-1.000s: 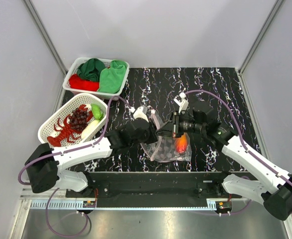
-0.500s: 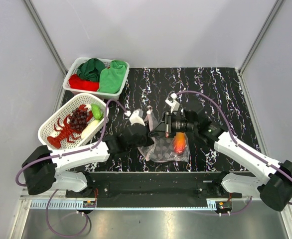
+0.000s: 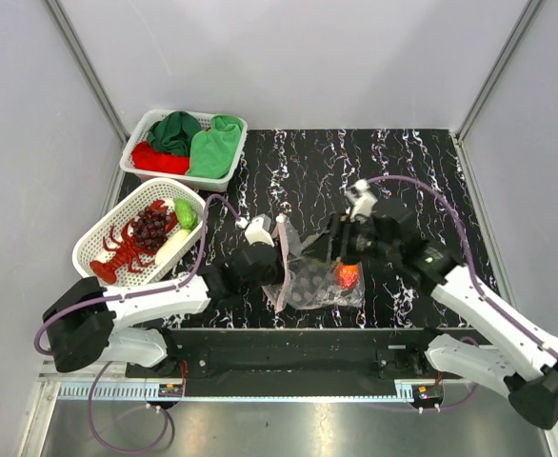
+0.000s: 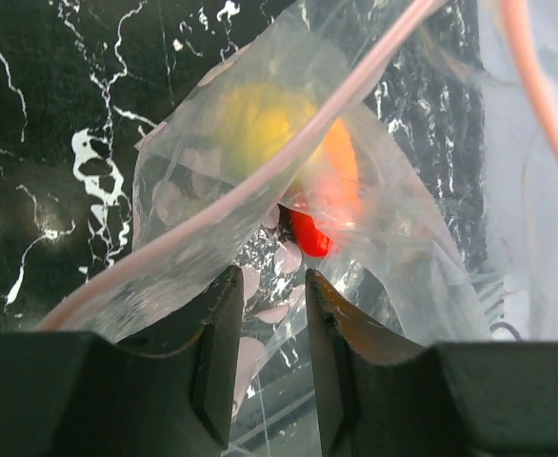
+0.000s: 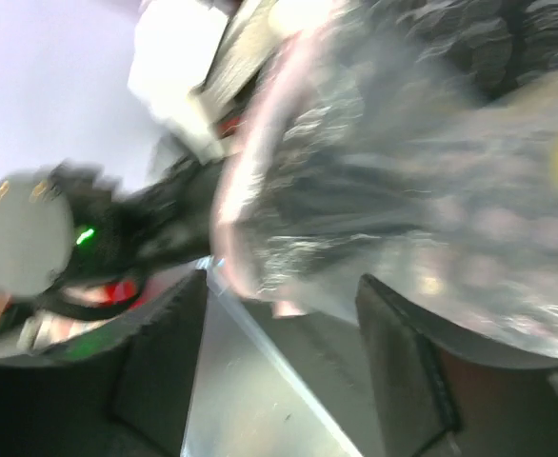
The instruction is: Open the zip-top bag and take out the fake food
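The clear zip-top bag [image 3: 309,286] lies near the table's front edge, its pink zip strip [image 3: 283,240] lifted on the left side. Fake food shows through it: an orange-red fruit [image 3: 348,275] and beside it a yellow one [image 4: 308,233]. My left gripper [image 3: 280,259] sits at the bag's left edge, its fingers [image 4: 217,324] slightly apart with loose film between them [image 4: 271,281]. My right gripper [image 3: 334,249] stands wide open [image 5: 281,286] at the bag's upper right edge, with film around its jaws. That view is blurred.
A white basket [image 3: 93,243] at the left holds a red lobster [image 3: 122,249], dark grapes [image 3: 150,227], a white radish [image 3: 169,246] and a green vegetable [image 3: 186,213]. Behind it, a second basket [image 3: 138,133] holds folded green and red cloths.
My right gripper is still at the bag's upper right edge. The left gripper's fingers have parted a little. The bag has sagged lower.
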Robot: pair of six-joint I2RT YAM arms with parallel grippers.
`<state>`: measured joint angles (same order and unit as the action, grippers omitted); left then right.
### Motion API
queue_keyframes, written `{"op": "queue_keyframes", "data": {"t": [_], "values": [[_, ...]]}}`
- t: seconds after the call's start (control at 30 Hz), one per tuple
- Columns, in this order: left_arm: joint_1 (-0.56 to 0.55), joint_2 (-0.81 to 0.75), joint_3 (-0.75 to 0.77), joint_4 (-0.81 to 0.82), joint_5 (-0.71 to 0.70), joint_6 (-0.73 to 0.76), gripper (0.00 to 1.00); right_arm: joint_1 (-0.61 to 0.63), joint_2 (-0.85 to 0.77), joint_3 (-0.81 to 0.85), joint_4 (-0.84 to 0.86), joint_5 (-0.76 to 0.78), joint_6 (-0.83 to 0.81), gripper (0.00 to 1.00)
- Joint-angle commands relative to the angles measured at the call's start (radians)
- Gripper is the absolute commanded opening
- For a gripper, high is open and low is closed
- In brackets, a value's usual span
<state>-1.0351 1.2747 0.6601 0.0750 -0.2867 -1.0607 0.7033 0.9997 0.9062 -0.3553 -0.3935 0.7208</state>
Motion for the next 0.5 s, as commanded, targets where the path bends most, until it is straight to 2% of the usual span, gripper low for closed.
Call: {"op": "queue_keyframes", "data": {"t": [0.0,0.03,0.13,0.27,0.37,0.47], "values": [[0.007,0.015,-0.002,0.112,-0.023,0.021,0.35,-0.174,-0.058,0.068,-0.273,0.249,-0.098,0.76],[0.007,0.024,-0.004,0.117,-0.023,0.018,0.35,-0.273,-0.056,0.074,-0.298,0.257,-0.11,0.76],[0.009,0.034,-0.017,0.143,-0.014,0.007,0.37,-0.417,-0.013,0.054,-0.327,0.263,-0.135,0.77],[0.014,0.049,-0.036,0.193,0.007,0.004,0.42,-0.476,0.118,-0.006,-0.237,0.176,-0.113,0.75],[0.017,0.074,-0.021,0.21,0.024,0.016,0.44,-0.476,0.175,-0.058,-0.107,0.125,-0.083,0.62],[0.021,0.101,-0.016,0.236,0.046,0.01,0.42,-0.475,0.218,-0.092,-0.01,0.096,-0.096,0.44]]}}
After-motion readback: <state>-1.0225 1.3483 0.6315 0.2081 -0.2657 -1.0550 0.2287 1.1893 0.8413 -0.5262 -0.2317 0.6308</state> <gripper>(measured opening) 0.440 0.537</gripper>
